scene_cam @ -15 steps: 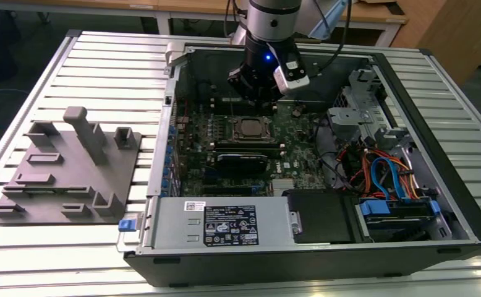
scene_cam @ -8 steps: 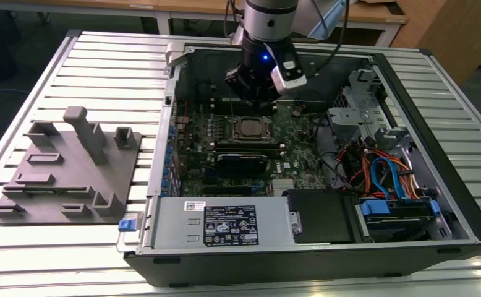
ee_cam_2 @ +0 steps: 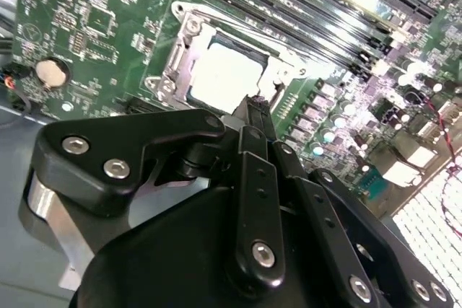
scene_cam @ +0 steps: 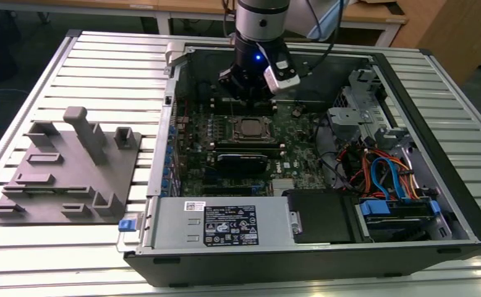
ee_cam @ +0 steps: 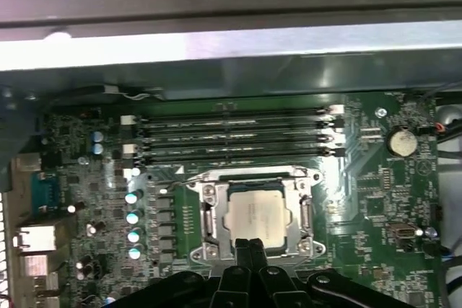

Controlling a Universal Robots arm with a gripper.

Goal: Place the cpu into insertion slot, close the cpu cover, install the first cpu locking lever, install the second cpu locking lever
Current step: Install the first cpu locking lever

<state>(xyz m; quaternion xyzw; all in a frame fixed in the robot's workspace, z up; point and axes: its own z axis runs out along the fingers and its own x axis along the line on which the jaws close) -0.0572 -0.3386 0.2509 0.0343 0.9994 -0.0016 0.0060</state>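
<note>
A slatted table (scene_cam: 100, 62) carried an open case (scene_cam: 438, 247), with a grey fixture (scene_cam: 67, 167) by the table's edge on the exterior view's left. The arm (scene_cam: 261, 25) stood upright over the board's far edge, near the memory slots (ee_cam: 231, 135). The gripper (ee_cam: 250, 244), fingers together and empty, hovered just beside the cpu (ee_cam: 253, 214). The cpu lay in the insertion slot (ee_cam: 254, 181), with the cover (ee_cam: 308, 214) flat around it.

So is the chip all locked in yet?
Partly. The cpu lies seated, and the cpu cover looks closed around it. The gripper, fingers shut, is right at the cover's edge. Whether either locking lever is hooked down, I cannot tell.
</note>
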